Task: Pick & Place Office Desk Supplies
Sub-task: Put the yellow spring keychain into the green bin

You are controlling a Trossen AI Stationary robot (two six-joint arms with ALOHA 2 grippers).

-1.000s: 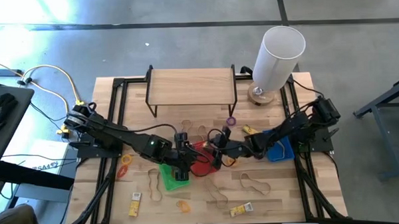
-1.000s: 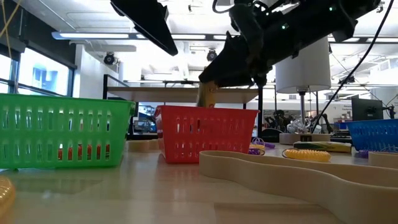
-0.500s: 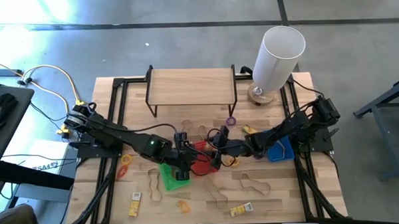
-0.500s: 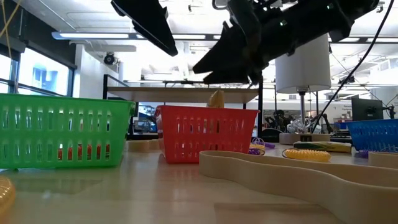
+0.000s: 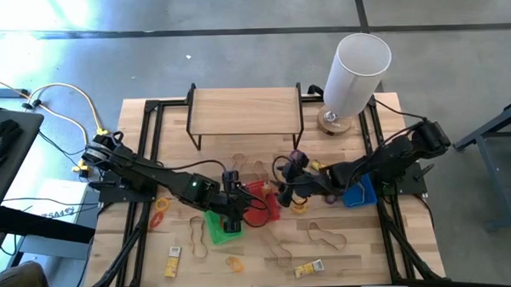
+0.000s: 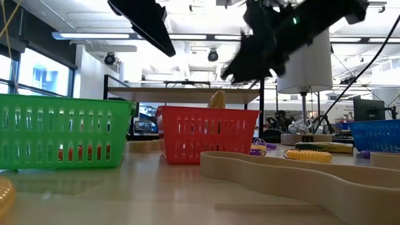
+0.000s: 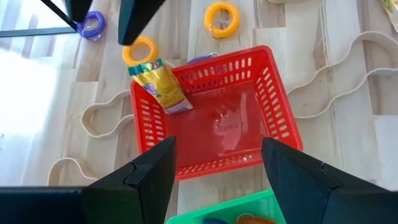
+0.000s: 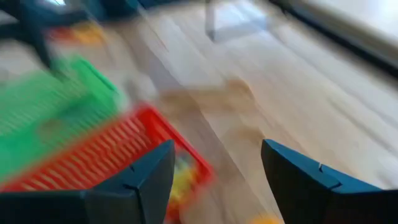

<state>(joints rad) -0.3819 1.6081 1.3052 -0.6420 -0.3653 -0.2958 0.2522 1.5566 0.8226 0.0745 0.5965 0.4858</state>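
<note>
Yellow foil is the material that matters here: a small yellow packet (image 7: 160, 88) leans in a corner of the red basket (image 7: 214, 118), its top poking over the rim; it looks light, thin and crinkly, likely to slide, and best nipped by an edge. The left end effector (image 7: 217, 168) hangs directly above the red basket with its fingers spread and nothing between them; the right end effector (image 5: 284, 194) sits just beside the basket's far side, fingers apart and empty (its own view is smeared, so the rest is hard to read). Outward on the desk (image 5: 362, 259) lie an orange ring (image 7: 222, 18), a purple ring (image 7: 92, 25) and tan rubber-band loops (image 5: 327, 236); the rings seem stiff and suit a pinch across the rim, while the bands stand up on edge and would need catching by one strand. A green basket (image 5: 222, 229) stands near the red one, a blue basket (image 5: 358, 194) sits under the right arm; the wooden shelf (image 5: 244, 110) and tall white cylinder (image 5: 353, 72) stand well clear.
</note>
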